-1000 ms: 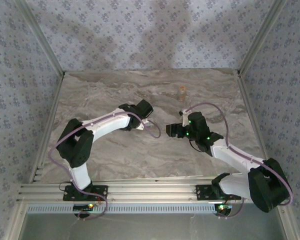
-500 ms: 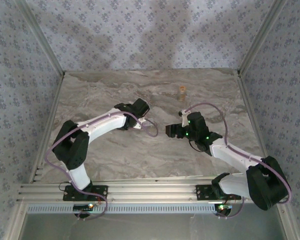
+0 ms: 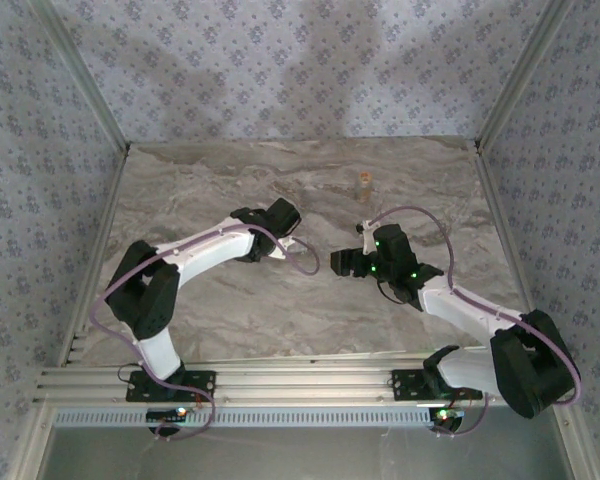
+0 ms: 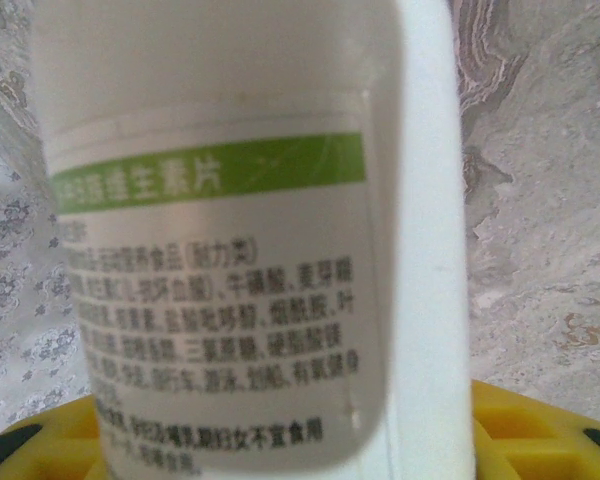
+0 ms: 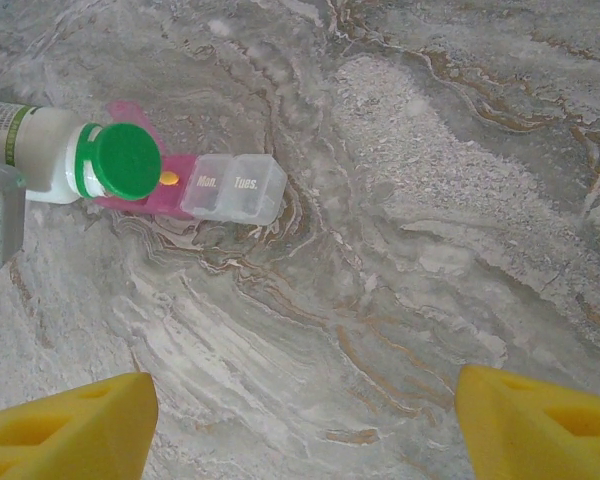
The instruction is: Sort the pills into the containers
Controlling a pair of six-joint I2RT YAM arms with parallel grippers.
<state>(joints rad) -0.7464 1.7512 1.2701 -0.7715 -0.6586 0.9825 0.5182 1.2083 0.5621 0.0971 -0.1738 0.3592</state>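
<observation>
Over the last second the left arm has only nudged. Its wrist crept toward the far left and came partway back, while the right arm barely stirred. That reads as fine aiming rather than a new step, so the sorting is probably partway through a single drop.

The left hand [image 3: 292, 242] is clamped on the white bottle [image 4: 230, 250], whose label fills the space between its yellow fingers [image 4: 525, 425] in the left wrist view. The right hand [image 3: 342, 262] stands open and empty above the desk [image 5: 430, 200].

The right wrist view adds detail too small to read from overhead. The bottle is tipped on its side, with its green cap [image 5: 125, 160] over the pink end of the pill case [image 5: 230, 188]. One orange pill [image 5: 168, 178] sits at that pink end, just beside the cap, and the clear Mon. and Tues. lids are down. Whether the cap itself is open I cannot tell from this angle.

The overhead view adds the small vial [image 3: 363, 181], well apart from both hands, toward the far edge of the desk
</observation>
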